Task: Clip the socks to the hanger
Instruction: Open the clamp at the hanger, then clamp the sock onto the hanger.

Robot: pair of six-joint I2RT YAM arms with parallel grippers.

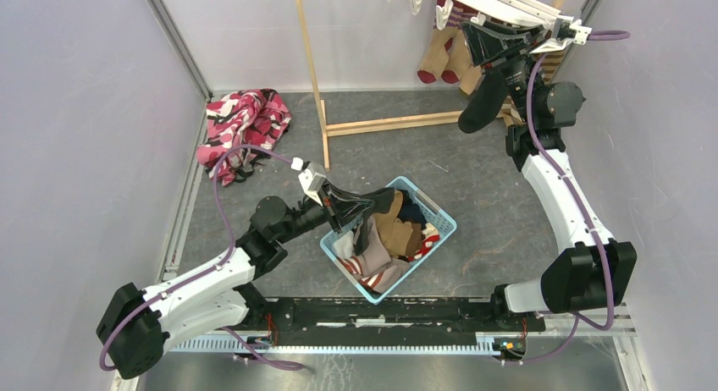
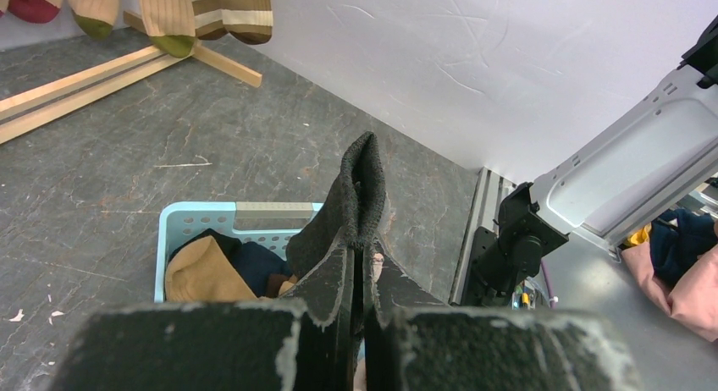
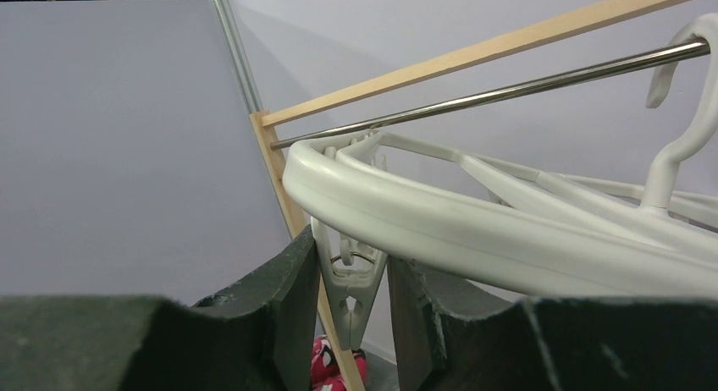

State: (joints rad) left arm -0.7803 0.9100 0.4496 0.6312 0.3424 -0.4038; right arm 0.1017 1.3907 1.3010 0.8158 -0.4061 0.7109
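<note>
**Top view.** The left pincer (image 1: pixel 351 206) is gripping a dark sock (image 1: pixel 378 206) above the blue basket (image 1: pixel 444 222), which is standing on the bench (image 1: pixel 483 179) and holding the remaining socks. The right pincer (image 1: pixel 542 37) is reaching up to the hanger (image 1: pixel 508 3) at the far right, where several socks are already hanging.

**Left wrist view.** The jaws are clamping tightly on the sock's lower part, and its free end is standing up above the fingertips. This free end is probably the part to present to a clip.

**Right wrist view.** The fingers (image 3: pixel 288 306) are standing on either side of a white clip (image 3: pixel 351 289) dangling from the hanger's rim, close against it. Whether they are pressing it cannot be told.

- Squeeze the clip squarely so that its downward mouth opens fully.
- Apply no sideways push. The hanger is hooking over a metal rod (image 3: pixel 508 90) and would likely swing.
- Feed the sock end in from below.
</note>
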